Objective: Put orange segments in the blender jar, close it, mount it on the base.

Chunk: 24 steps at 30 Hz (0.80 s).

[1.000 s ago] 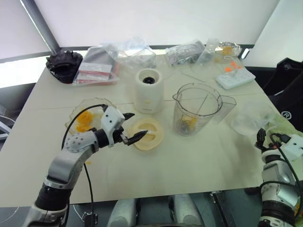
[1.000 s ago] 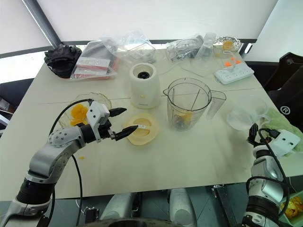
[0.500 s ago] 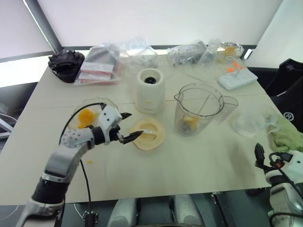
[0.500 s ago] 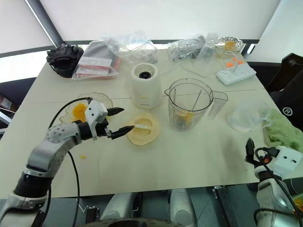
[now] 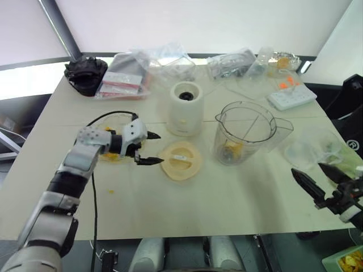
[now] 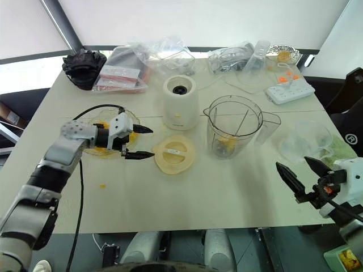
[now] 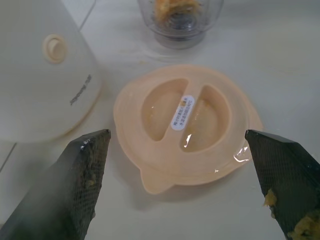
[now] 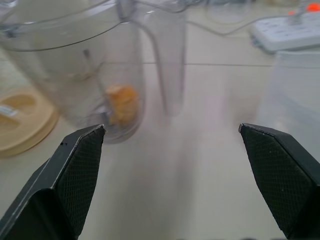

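**Lid pickup: left gripper lining up on the cream lid**

The flat round cream plastic lid [image 7: 184, 126] is serving as landmark. It is lying flat on the pale table [image 5: 227, 198], rim spout facing left. The left gripper [image 6: 139, 143] is hanging just to the lid's left, jaws spread wide and empty, with orange pulp sticking to its fingertips [image 7: 287, 212].

The squat cream-white base [image 5: 186, 107] is standing just behind the lid. The large clear ribbed blender jar [image 5: 245, 131] is standing upright just to the lid's right, uncovered, with glossy yellow-orange segments [image 8: 122, 102] sitting at its bottom. More segments are lying in the scalloped glass bowl [image 6: 93, 148] to the lid's left.

The right gripper [image 6: 302, 173] is hovering well to the lid's right, past the jar, fingers wide apart and carrying nothing.

Judgement: closing the jar is the step in hand. The left jaws should be straddling the lid's raised central bar squarely. The pulp is likely making the pads slippery, so a firm, centred grip is advisable.
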Each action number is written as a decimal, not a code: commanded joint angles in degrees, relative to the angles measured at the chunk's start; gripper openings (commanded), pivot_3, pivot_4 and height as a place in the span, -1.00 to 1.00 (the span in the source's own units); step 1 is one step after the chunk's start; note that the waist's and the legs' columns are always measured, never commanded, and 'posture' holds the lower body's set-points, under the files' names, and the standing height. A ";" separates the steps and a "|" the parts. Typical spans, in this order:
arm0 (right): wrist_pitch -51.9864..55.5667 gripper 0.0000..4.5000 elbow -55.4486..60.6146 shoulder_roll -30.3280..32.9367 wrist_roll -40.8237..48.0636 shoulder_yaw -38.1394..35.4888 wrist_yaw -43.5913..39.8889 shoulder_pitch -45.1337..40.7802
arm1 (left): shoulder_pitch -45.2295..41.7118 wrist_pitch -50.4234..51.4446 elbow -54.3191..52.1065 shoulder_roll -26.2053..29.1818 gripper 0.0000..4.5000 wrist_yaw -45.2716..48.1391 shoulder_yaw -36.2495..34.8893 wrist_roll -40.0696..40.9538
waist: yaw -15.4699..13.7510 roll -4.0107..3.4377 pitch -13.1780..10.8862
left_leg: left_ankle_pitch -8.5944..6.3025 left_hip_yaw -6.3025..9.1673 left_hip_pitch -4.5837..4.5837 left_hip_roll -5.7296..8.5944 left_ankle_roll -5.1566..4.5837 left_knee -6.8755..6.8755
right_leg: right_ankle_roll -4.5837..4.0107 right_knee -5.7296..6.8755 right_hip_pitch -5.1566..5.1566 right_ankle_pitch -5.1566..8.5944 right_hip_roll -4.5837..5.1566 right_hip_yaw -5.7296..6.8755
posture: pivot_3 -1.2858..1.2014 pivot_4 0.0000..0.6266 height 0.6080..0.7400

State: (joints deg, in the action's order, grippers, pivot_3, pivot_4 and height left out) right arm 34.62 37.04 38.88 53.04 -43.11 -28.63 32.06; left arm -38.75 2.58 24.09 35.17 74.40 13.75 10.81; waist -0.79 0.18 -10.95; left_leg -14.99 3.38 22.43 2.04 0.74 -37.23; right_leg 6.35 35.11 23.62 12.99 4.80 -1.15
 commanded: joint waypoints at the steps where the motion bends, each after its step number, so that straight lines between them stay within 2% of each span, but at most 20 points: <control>1: 3.28 0.99 3.62 3.42 4.85 -4.06 -2.11 1.28 | -4.55 -5.87 6.16 -1.30 1.00 4.46 1.50 -2.48 | 0.03 0.10 -0.01 | 0.00 0.00 0.00 0.00 0.00 0.00 | 0.00 0.00 0.00 0.00 0.00 -0.01 | 0.03 -0.52 1.00; 4: 5.33 0.99 5.35 6.18 7.31 -4.82 -2.61 0.57 | -9.40 -11.45 13.94 -3.61 1.00 7.81 3.28 -5.11 | 0.06 0.25 -0.04 | 0.00 -0.01 0.01 0.01 0.00 -0.03 | 0.01 -0.01 0.00 -0.01 0.02 -0.03 | 0.03 -0.52 1.00; 5: 5.73 1.00 5.70 6.74 7.45 -4.57 -2.33 -0.03 | -10.84 -13.04 16.37 -4.52 0.89 8.20 3.58 -5.87 | 0.08 0.31 -0.07 | 0.00 -0.01 0.00 0.01 0.00 -0.05 | 0.01 0.00 -0.02 -0.01 0.01 -0.02 | 0.03 -0.52 1.00; 7: 6.20 1.00 6.04 7.32 7.73 -4.25 -1.51 -1.23 | -13.22 -15.58 20.59 -6.14 0.62 8.74 3.95 -7.18 | 0.05 0.40 -0.08 | 0.00 0.00 0.01 0.00 0.00 -0.09 | 0.01 0.00 -0.02 -0.03 0.00 -0.01 | 0.03 -0.52 1.00; 10: 7.22 1.00 6.60 8.21 8.30 -4.24 -1.09 -2.44 | -16.02 -19.90 26.50 -7.97 -0.02 8.92 4.58 -9.85 | 0.07 0.48 -0.11 | 0.00 -0.01 0.01 0.00 0.00 -0.13 | 0.02 0.00 -0.03 -0.04 0.01 -0.02 | 0.03 -0.52 1.00; 24: 9.89 1.00 7.88 10.08 8.69 -3.51 -0.13 -5.29 | -22.66 -25.55 42.94 -15.65 -0.02 5.78 5.32 -17.85 | 0.04 0.63 -0.15 | 0.00 -0.01 0.06 0.03 -0.01 -0.23 | 0.28 0.03 -0.05 -0.19 -0.01 0.01 | 0.03 -0.52 1.00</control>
State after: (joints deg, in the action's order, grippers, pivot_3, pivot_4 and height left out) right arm 44.72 43.60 48.46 61.51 -45.87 -28.99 27.22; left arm -59.44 -21.97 66.35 19.99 81.18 19.49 -6.24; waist -0.76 0.80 -11.10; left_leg -14.99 3.37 22.49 2.06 0.73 -37.46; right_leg 6.64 35.14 23.57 12.80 4.79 -1.15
